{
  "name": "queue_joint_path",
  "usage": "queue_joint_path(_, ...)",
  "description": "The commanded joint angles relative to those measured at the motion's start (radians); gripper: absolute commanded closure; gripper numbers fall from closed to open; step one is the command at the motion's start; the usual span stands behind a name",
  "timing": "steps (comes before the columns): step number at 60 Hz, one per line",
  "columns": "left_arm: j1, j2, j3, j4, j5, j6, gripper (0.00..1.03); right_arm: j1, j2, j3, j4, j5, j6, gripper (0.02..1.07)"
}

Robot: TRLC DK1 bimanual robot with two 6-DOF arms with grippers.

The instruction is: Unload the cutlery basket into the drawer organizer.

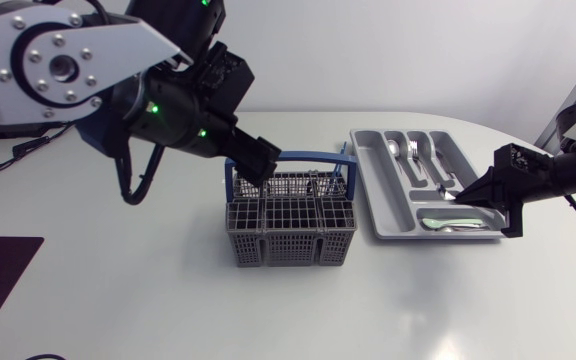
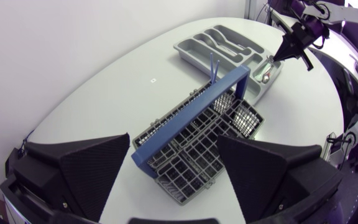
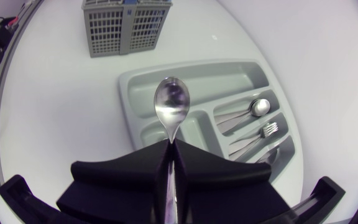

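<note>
My left arm reaches in over the grey plastic mesh cutlery basket (image 1: 290,232). The left gripper (image 2: 173,140) hangs above the basket's blue handle (image 2: 191,121), fingers spread wide and grasping nothing. The basket stands mid-table, just beside the grey moulded drawer organizer (image 1: 373,190). My right arm stretches low over the organizer, and the right gripper (image 3: 168,144) is clenched on a shiny steel spoon (image 3: 171,102), bowl pointing forward above the compartments.

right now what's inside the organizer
A spoon and a fork lie in two slots of the organizer. A third piece beside them is partly covered by the right end effector, which holds a second spoon and hides whatever lies under it.
</note>
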Motion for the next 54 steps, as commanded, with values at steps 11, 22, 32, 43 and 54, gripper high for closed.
queue_joint_path(11,0.015,-0.1,-0.138,-0.008,-0.005,0.086,0.05,-0.005,0.178,0.051,0.039,0.135,-0.148,1.01)
queue_joint_path(22,0.012,-0.12,-0.186,-0.004,-0.005,0.104,0.05,0.006,0.209,0.056,0.077,0.169,-0.167,1.01)
queue_joint_path(32,-0.003,-0.129,-0.216,-0.003,-0.005,0.109,0.05,0.029,0.225,0.028,0.155,0.218,-0.173,0.94)
queue_joint_path(43,-0.009,-0.149,-0.241,-0.003,-0.008,0.119,0.05,0.03,0.208,-0.004,0.206,0.242,-0.157,0.4)
queue_joint_path(54,-0.021,-0.186,-0.273,-0.006,-0.008,0.119,0.05,0.025,0.076,-0.014,0.148,0.184,-0.099,0.28)
